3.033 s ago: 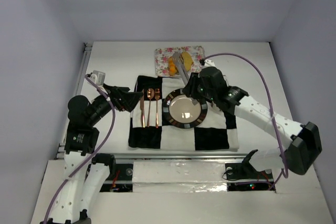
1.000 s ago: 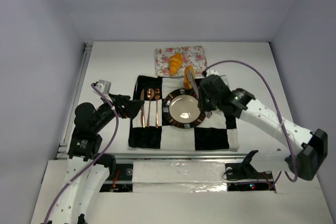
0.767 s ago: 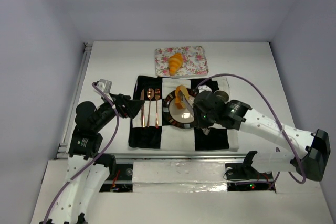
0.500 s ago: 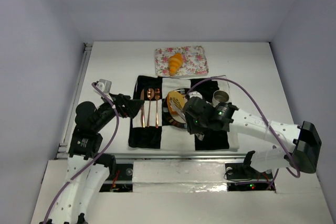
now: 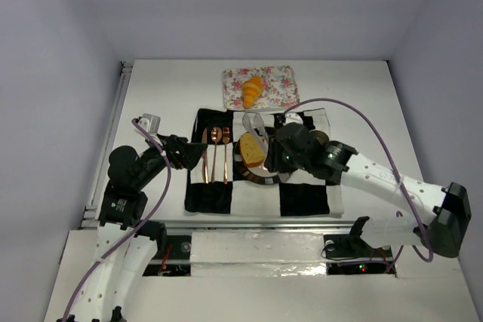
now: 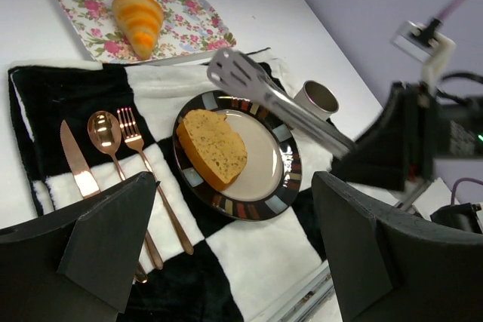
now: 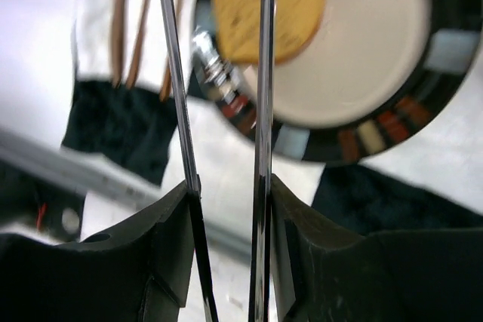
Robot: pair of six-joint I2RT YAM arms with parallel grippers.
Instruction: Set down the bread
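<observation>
The tan bread slice lies on the left part of the round striped-rim plate. The orange croissant rests on the floral tray. My right gripper is shut on metal tongs. The tongs' arms stand apart just above the slice and hold nothing. My left gripper hovers open and empty left of the plate.
A black-and-white checked cloth lies under the plate. A copper knife, spoon and fork lie left of it. A small metal cup stands right of the plate. The right arm covers much of the plate from above.
The right arm carried the slice in the tongs from the tray to the plate. The tongs have spread and the slice now lies free. The left arm barely moved.
</observation>
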